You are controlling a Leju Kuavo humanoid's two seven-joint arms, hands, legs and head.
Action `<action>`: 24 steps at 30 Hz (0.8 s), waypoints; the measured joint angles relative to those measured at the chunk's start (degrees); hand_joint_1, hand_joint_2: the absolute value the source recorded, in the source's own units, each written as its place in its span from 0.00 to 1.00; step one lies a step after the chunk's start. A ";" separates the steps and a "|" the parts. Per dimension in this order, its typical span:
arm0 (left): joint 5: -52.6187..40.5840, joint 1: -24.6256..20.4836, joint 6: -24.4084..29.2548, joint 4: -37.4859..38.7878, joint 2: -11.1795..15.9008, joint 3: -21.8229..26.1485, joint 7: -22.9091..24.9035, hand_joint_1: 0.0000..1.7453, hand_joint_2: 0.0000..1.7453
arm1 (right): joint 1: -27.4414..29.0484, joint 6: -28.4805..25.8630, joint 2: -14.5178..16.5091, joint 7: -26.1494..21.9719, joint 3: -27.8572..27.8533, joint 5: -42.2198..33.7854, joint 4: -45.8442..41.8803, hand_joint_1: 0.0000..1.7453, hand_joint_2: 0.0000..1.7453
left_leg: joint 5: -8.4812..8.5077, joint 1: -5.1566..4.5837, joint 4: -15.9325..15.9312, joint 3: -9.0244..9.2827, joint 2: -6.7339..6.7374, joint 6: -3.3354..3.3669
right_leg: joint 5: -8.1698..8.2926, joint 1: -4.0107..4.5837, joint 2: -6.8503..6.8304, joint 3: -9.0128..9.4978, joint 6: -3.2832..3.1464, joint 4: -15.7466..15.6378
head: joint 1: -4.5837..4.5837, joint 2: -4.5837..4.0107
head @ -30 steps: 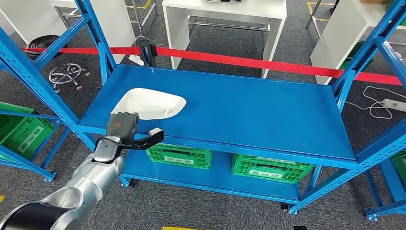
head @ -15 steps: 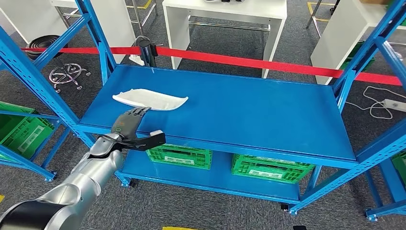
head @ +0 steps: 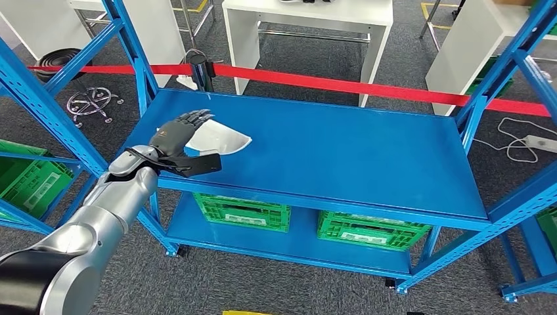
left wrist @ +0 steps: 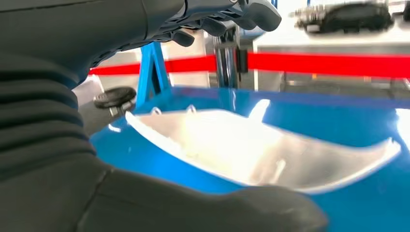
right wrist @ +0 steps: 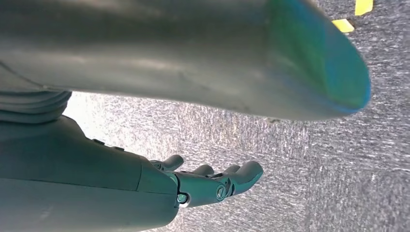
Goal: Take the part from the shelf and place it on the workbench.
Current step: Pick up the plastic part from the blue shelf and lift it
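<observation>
My left hand has risen from the shelf's front edge and now hovers over the near end of the white part, fingers spread, thumb out below, holding nothing. The part lies flat on the blue shelf toward its left end, about midway between the front and back edges; in the left wrist view it sits between my thumb and fingers, ungripped. Rightward the shelf surface runs bare to the far upright. My right hand hangs over the grey floor, fingers loosely open, holding nothing.
</observation>
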 joint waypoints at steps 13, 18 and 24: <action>2.36 -1.98 -2.70 -0.21 -0.22 -0.21 -3.43 0.00 0.00 | 0.04 -0.24 0.00 -0.95 -0.96 -0.04 0.00 0.00 0.00 | 0.00 0.00 0.00 0.00 0.01 0.00 | 0.00 0.00 0.01 0.00 0.00 0.01 | 0.00 0.00; 1.41 -2.09 -1.69 -0.21 -0.40 -0.69 -1.38 0.00 0.00 | 0.03 -0.40 0.00 -0.58 -1.15 -0.15 0.00 0.00 0.00 | 0.00 0.00 0.00 0.00 0.00 0.00 | 0.00 0.00 0.00 -0.01 0.00 0.01 | 0.00 0.00; -3.17 -2.60 1.72 -0.03 -1.18 -4.21 7.10 0.00 0.00 | 0.01 -0.49 0.08 -0.68 -1.53 -0.19 0.00 0.00 0.00 | -0.03 -0.26 0.12 -0.28 -0.04 0.42 | 0.30 -0.26 -0.03 0.19 0.45 -0.33 | -0.04 0.00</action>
